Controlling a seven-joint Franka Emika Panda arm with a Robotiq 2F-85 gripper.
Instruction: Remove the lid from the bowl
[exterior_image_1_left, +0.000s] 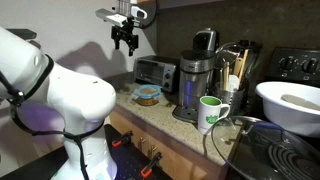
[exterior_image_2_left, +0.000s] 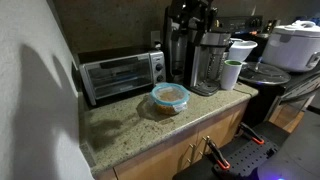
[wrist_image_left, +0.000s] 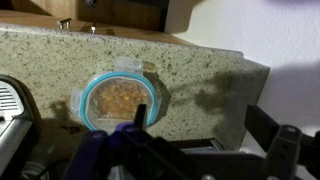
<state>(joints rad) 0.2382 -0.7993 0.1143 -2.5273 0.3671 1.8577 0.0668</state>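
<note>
The small orange-brown bowl (exterior_image_2_left: 168, 106) sits on the granite counter in front of the toaster oven. The round light-blue lid (exterior_image_2_left: 170, 94) is on it. Both also show in an exterior view, the lid (exterior_image_1_left: 148, 92) on the bowl (exterior_image_1_left: 148, 99). In the wrist view the lid (wrist_image_left: 118, 100) has a teal rim with side tabs, and brownish contents show through it. My gripper (exterior_image_1_left: 125, 40) hangs high above the counter, well above the bowl. In the wrist view the gripper (wrist_image_left: 200, 125) is open and empty, with the lid off to the left of its fingers.
A silver toaster oven (exterior_image_2_left: 120, 75) stands behind the bowl. A coffee maker (exterior_image_2_left: 210, 60) and a green-and-white mug (exterior_image_1_left: 210, 113) stand beside it. A large white bowl (exterior_image_1_left: 290, 105) and a glass pot lid (exterior_image_1_left: 245, 140) are on the stove. The counter edge (wrist_image_left: 150, 35) runs above cupboard doors.
</note>
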